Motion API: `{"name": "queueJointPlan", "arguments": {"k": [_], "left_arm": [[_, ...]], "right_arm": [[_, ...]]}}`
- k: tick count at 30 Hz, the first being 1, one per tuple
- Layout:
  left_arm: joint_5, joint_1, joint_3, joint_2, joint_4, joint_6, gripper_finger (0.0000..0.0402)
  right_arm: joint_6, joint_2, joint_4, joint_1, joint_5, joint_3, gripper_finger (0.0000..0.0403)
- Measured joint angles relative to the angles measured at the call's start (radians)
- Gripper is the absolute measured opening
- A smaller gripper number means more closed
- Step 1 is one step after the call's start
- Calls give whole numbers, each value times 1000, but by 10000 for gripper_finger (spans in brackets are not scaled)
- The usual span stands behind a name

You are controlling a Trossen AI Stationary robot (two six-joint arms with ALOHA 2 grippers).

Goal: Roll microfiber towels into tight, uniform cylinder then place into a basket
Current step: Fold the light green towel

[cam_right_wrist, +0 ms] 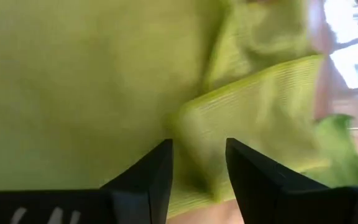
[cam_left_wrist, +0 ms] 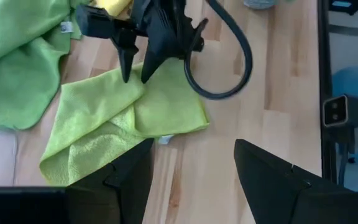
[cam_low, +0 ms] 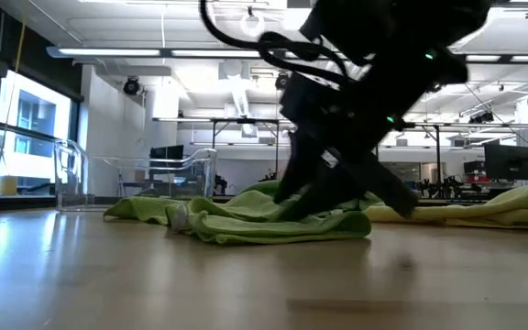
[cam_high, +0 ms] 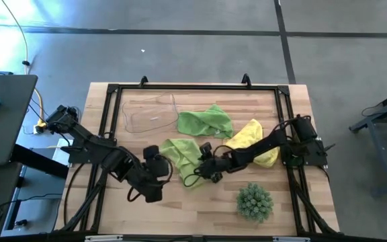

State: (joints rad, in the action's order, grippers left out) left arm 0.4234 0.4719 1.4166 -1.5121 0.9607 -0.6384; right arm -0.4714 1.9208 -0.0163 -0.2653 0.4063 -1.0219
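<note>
The near lime green towel (cam_high: 182, 156) lies crumpled and partly folded over itself just front of the middle of the surface (cam_high: 200, 208), one flap doubled back and a small white tag (cam_left_wrist: 165, 139) poking from its edge; no writing on it can be read. The right hand (cam_left_wrist: 134, 74) is down on this towel, its two pointed fingers set a little apart with the tips pressing into the fold; whether cloth is caught between them cannot be told. In its own wrist view lime fabric fills nearly everything, a ribbed fold lying just past the fingertips.

The left hand (cam_high: 154, 176) hangs just off the towel's front-left side, fingers spread wide, nothing between them.

The second lime green towel (cam_high: 205, 122) sits bunched toward the back edge of the surface, near the middle, another small tag (cam_left_wrist: 67, 27) showing at its hem. The yellow towel (cam_high: 252, 139) lies rumpled toward the right edge, under the right arm.

The basket (cam_high: 150, 113), clear and faint against the wood, stands at the back-left, just beside the second lime towel. A spiky green plant (cam_high: 254, 202) sits near the front-right corner.
</note>
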Motion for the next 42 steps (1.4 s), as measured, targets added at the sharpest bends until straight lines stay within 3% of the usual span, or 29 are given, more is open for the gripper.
{"name": "queueJointPlan", "arguments": {"k": [11,21,29,42], "left_arm": [[8,-7,0,-2,-1,-116,211],[16,-7,0,-2,-1,-57,211],[16,-7,0,-2,-1,-3,211],[45,-8,0,-2,-1,14,211]], "right_arm": [[-23,-1,44,3,1,-10,142],[-2,-2,-2,-18,1,-11,142],[-176,15,31,-18,43,-11,142],[-308,86,-151,-33,140,-13,142]]}}
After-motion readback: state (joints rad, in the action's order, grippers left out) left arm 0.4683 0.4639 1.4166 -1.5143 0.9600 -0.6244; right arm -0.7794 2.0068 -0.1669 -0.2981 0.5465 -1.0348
